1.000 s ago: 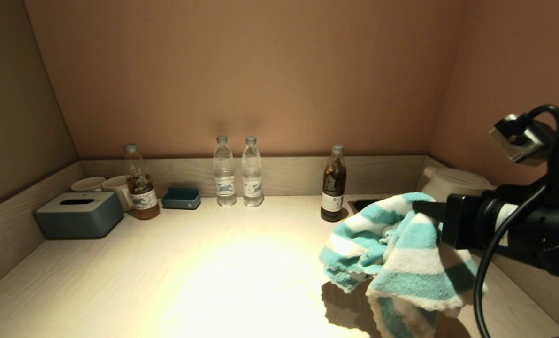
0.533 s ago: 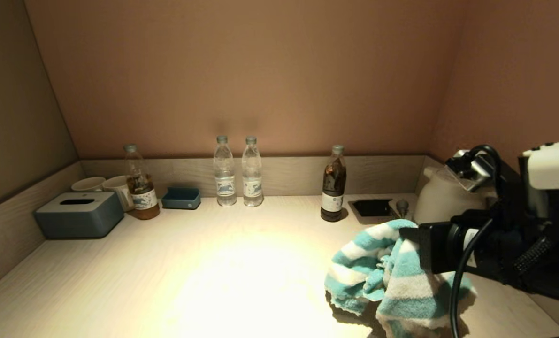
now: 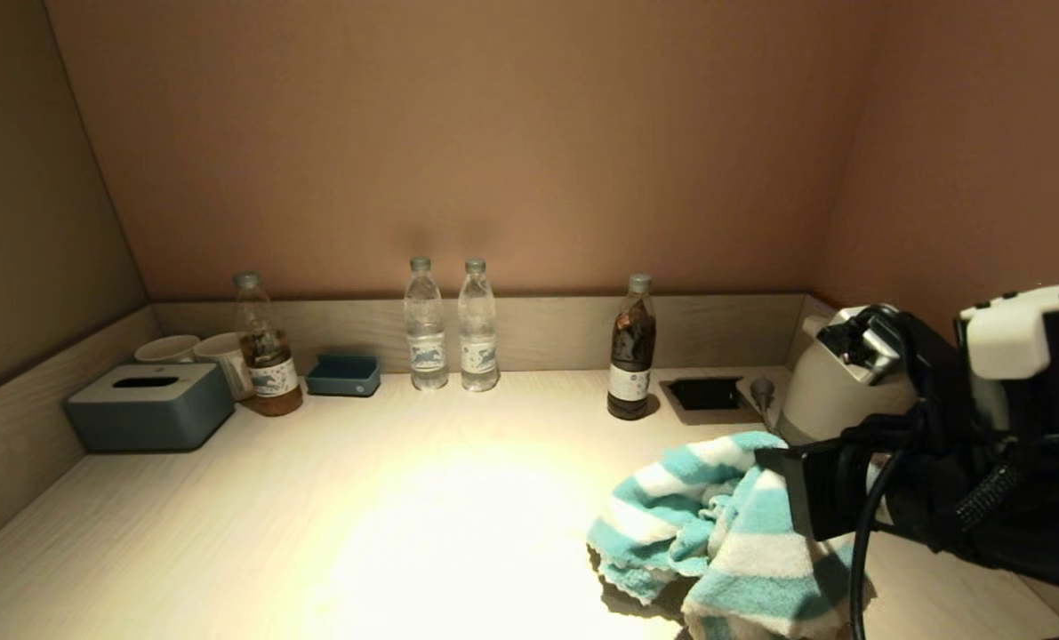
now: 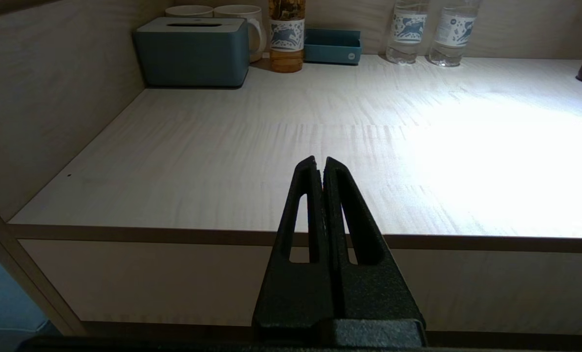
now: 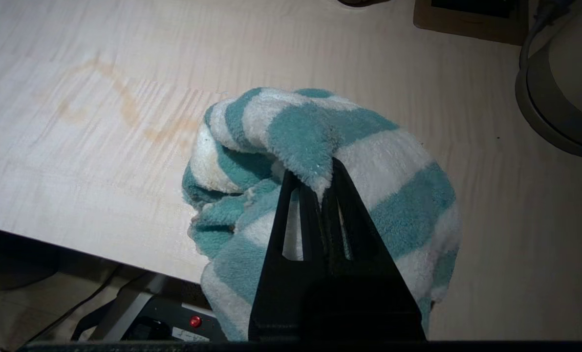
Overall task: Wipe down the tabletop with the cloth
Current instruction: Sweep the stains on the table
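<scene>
Near the front right corner of the tabletop (image 3: 405, 498), the right gripper (image 5: 320, 181) is clamped tight on a fold of the striped cloth (image 5: 315, 146), which sags over the front edge. Open wood stretches toward the left edge; a kettle (image 3: 836, 391) stands just beside. The left gripper (image 4: 320, 166), fingers pressed together and empty, hangs off the front edge.

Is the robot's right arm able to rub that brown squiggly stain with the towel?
Probably yes. The right gripper is shut on the towel, and the stain lies on bare tabletop beside it, nothing between.
</scene>
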